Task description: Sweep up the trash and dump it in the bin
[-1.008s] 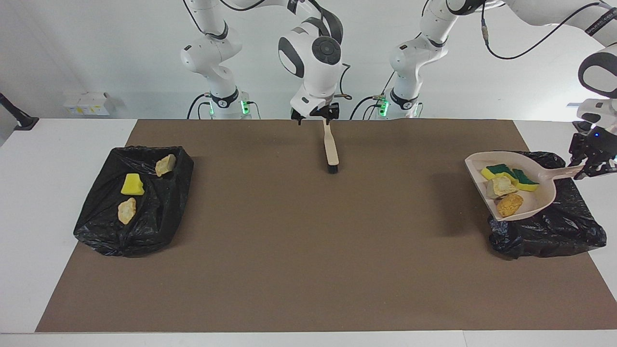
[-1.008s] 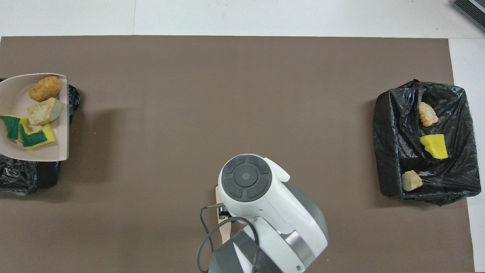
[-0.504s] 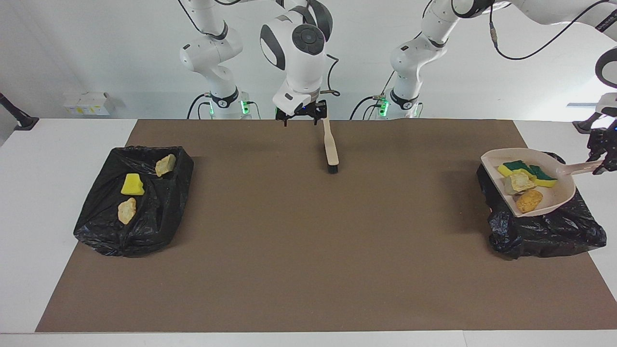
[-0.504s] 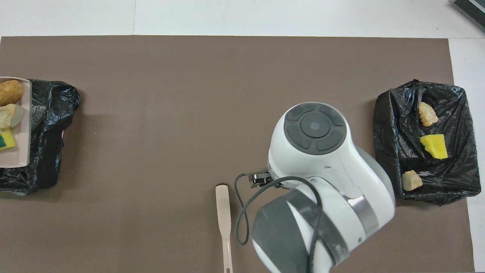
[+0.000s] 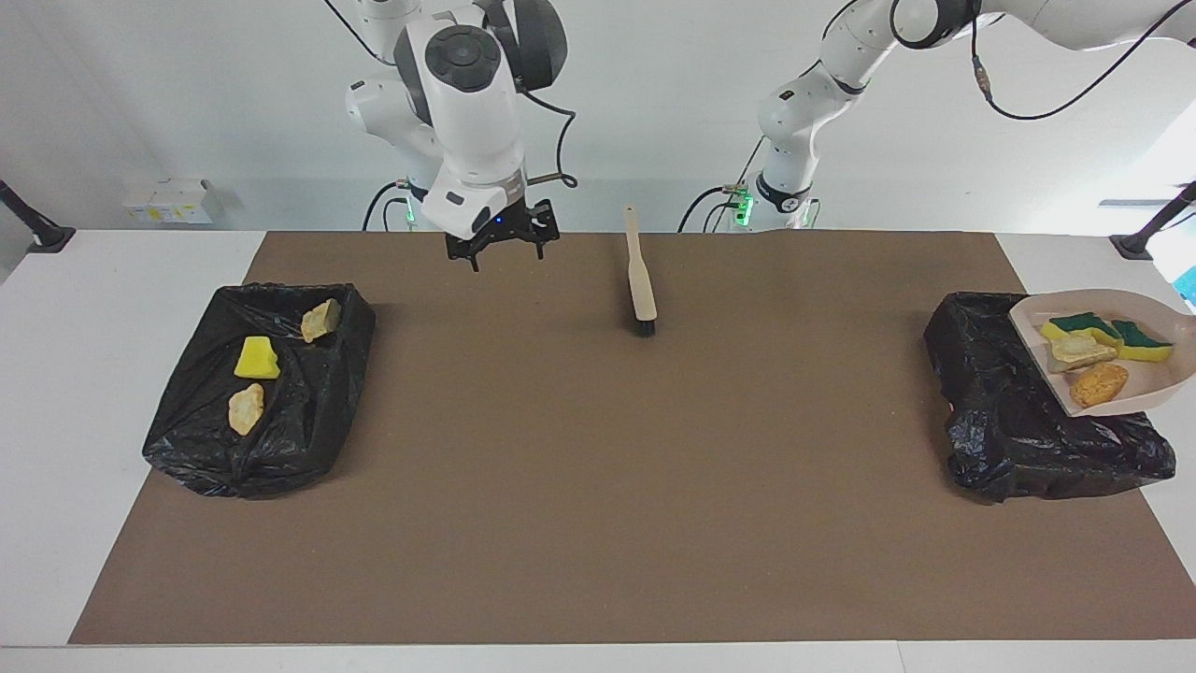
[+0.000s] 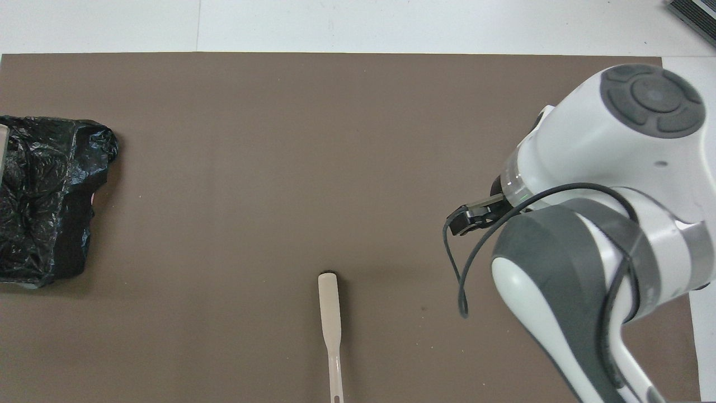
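The dustpan (image 5: 1112,369) with four scraps (image 5: 1095,350) hangs over the bin (image 5: 1037,421), held by the unseen left gripper, shut. The right gripper (image 5: 502,245) hovers open, well apart.

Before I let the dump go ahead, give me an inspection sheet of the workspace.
Surface: brown mat on a white table; no loose scraps.
Job's things: dustpan over the bin at the left arm's end, carrying green-and-yellow sponges, a tan chunk and an orange nugget. The bin at the right arm's end holds a yellow sponge and two tan chunks. Brush lies on the mat.
Clutter: nothing seen.
Grippers: right gripper open, empty, over the mat; left gripper out of view.
Cables: black cable loops off the right wrist.
Surroundings: white box.
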Controlling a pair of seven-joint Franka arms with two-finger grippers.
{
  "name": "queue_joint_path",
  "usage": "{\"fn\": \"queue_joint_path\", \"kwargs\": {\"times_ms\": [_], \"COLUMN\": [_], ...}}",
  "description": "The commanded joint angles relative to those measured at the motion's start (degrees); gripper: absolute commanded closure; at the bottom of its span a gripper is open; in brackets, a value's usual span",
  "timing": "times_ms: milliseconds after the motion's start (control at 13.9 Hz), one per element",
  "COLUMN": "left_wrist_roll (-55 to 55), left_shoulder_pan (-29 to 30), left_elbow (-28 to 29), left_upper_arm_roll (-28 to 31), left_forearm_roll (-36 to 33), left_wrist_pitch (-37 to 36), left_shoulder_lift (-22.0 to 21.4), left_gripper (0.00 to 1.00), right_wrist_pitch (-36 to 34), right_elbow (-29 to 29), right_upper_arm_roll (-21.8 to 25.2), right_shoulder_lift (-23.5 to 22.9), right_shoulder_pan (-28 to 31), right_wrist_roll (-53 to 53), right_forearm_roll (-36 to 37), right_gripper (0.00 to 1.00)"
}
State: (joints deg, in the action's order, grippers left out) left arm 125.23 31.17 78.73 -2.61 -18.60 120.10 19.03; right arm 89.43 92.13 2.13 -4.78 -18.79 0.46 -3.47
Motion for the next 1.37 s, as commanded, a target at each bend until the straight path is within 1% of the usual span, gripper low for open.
{"fn": "queue_joint_path", "kwargs": {"times_ms": [0, 144, 216, 360, 504, 576, 648, 936, 1080, 1224, 1296], "left_wrist_roll": [-7.23, -18.31, -20.10, -21.08, -22.31, -22.57, -24.32, -32.66, -34.18, -34.44, -35.49], "left_shoulder_pan": [-0.23, -0.58, -0.67, -0.76, -1.11, -1.11, -1.37, -3.74, -4.97, -5.76, -6.03], "left_elbow": [-1.04, 1.23, 2.20, 2.39, 2.74, 3.78, 4.58, 10.55, 11.70, 11.71, 11.88], "left_upper_arm_roll": [0.32, 0.23, 0.23, 0.23, 0.23, 0.23, 0.23, 0.23, 0.23, 0.23, 0.23], "left_forearm_roll": [-7.99, -18.10, -20.23, -22.26, -24.11, -24.38, -25.69, -32.36, -35.27, -35.98, -37.38], "left_wrist_pitch": [2.23, 2.06, 2.33, 2.50, 2.42, 2.42, 2.33, 2.06, 1.63, 1.27, 0.93], "left_shoulder_lift": [0.75, -0.48, -1.18, -1.28, -1.71, -2.33, -3.20, -8.56, -9.63, -9.72, -10.07], "left_gripper": [1.00, 1.00, 1.00, 1.00, 1.00, 1.00, 1.00, 1.00, 1.00, 1.00, 1.00], "right_wrist_pitch": [-1.54, -1.11, -0.67, -0.40, -0.05, 1.69, 2.84, 2.85, 1.89, 1.27, 0.31], "right_elbow": [-0.90, -0.99, -0.99, -2.30, -3.36, -3.37, -3.37, -3.36, -3.28, -3.10, -2.75], "right_upper_arm_roll": [-0.63, -0.63, -0.55, -0.63, -0.63, -0.55, -0.28, -0.19, -0.19, -1.07, -1.16], "right_shoulder_lift": [0.21, 0.21, 0.21, 0.21, 0.21, 0.21, 0.21, 0.21, 0.47, 2.40, 3.28], "right_shoulder_pan": [4.71, 7.87, 9.28, 11.75, 13.24, 14.21, 15.35, 20.18, 20.19, 20.10, 19.67], "right_wrist_roll": [-7.81, -10.90, -12.13, -12.15, -11.97, -12.06, -12.06, -12.50, -10.92, -4.97, -3.63], "right_forearm_roll": [0.66, 0.74, 0.74, 1.35, 6.34, 7.76, 8.12, 7.95, 7.08, 6.90, 6.81], "right_gripper": [0.00, 0.00, 0.00, 0.00, 0.00, 0.00, 0.00, 0.00, 0.00, 0.00, 0.00]}}
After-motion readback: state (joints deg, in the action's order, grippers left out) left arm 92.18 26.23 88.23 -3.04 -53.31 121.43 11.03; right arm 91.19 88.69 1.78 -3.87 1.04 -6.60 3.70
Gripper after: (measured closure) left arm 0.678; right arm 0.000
